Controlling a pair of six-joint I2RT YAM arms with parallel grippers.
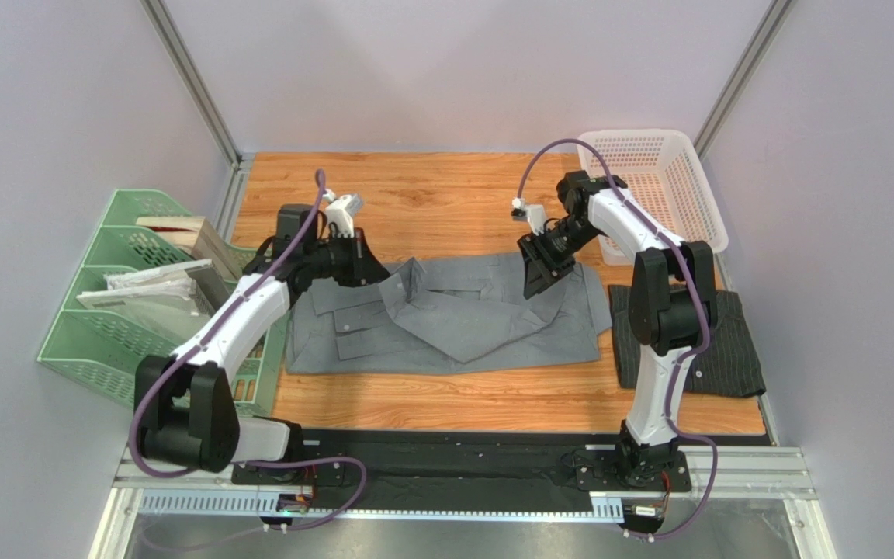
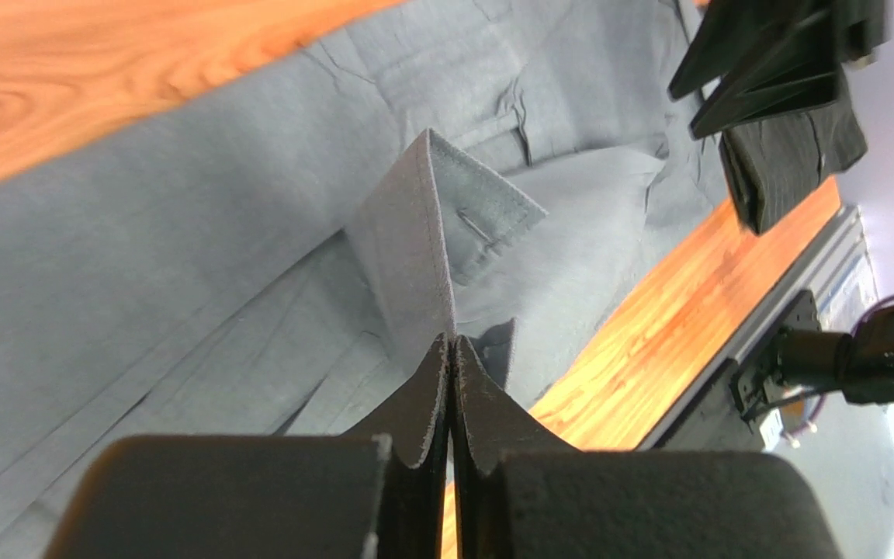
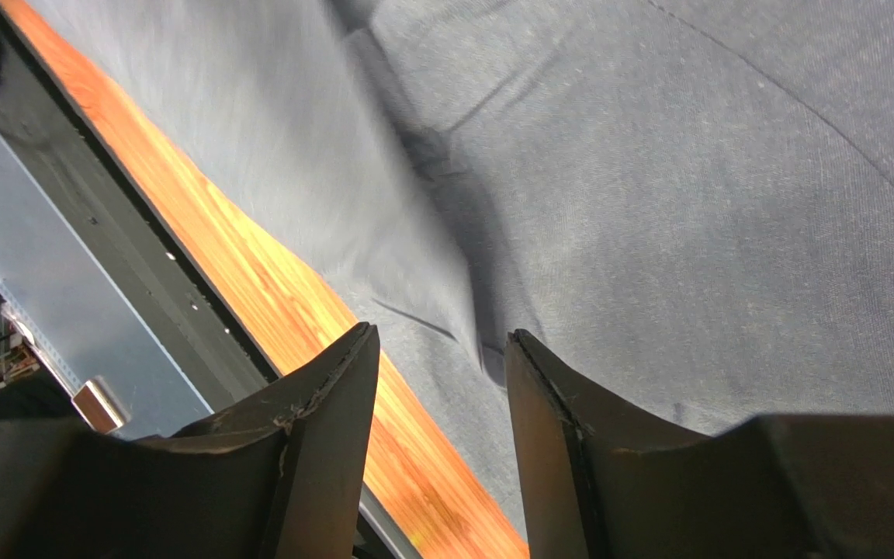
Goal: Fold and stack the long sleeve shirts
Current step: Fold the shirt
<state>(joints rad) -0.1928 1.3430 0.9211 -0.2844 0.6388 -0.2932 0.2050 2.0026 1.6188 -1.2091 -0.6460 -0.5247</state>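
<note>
Grey shirt (image 1: 452, 317) lies spread across the middle of the wooden table (image 1: 440, 186), rumpled and partly folded in on itself, its long axis running left to right between the two arms. The left gripper (image 2: 452, 349) sits near the shirt's far edge, left of the middle, and is clenched on a stiff band of the grey cloth with a buttonhole in it (image 2: 463, 204), which looks like a cuff; the band stands up from between the closed jaws. The right gripper (image 3: 440, 349) hangs over the shirt's right end with its fingers apart and nothing between them. Whether its tips touch the cloth cannot be told.

So the cloth stretches rightward from the left gripper to the right one, each arm nearest its own end. Judging by this, the next fold depends on laying the pinched band down toward the shirt's left end, along that long axis, while the right end stays flat.

The charcoal pinstriped shirt (image 1: 741, 344) lies folded at the right edge of the table, just beside the grey one and well apart from the left arm; the right arm's upper links cover much of it. The grey shirt's other sleeve cannot be picked out among the creases, and the white mesh basket (image 1: 662, 175) stands apart at the far right corner
</note>
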